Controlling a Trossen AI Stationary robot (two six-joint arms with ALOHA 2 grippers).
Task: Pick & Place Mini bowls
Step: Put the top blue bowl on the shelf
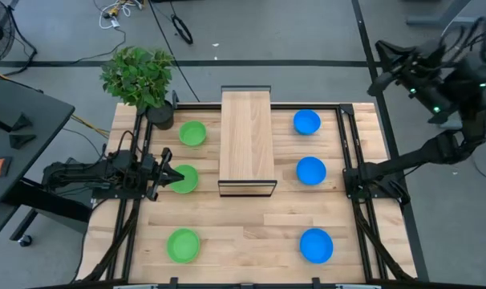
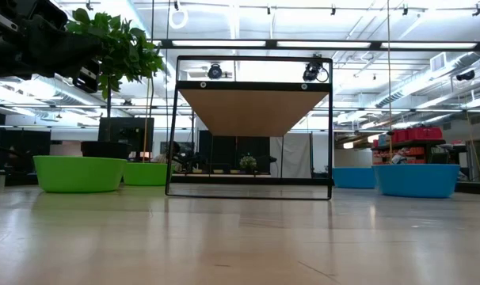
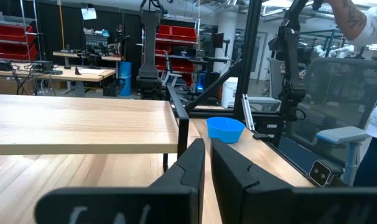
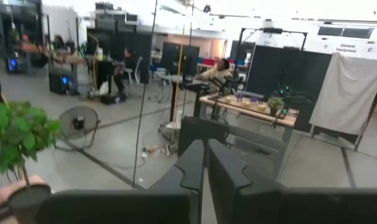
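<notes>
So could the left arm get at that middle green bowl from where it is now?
Probably yes. The left gripper, fingers shut, is held level well above the middle green bowl with nothing between them; it would need to open first.

Grey floor (image 1: 58, 32), ceiling strip lights (image 2: 248, 43), red storage bins (image 3: 182, 31)

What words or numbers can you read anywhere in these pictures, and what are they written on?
Only two words can be read for sure.
White sign on the far wall, right wrist view: two lines of print, reading "General Equipment".
Pale marks on the left tool's body, left wrist view: blurred and cut off, unreadable.
Mini bowls, wooden shelf, plant pot: no lettering visible.
</notes>
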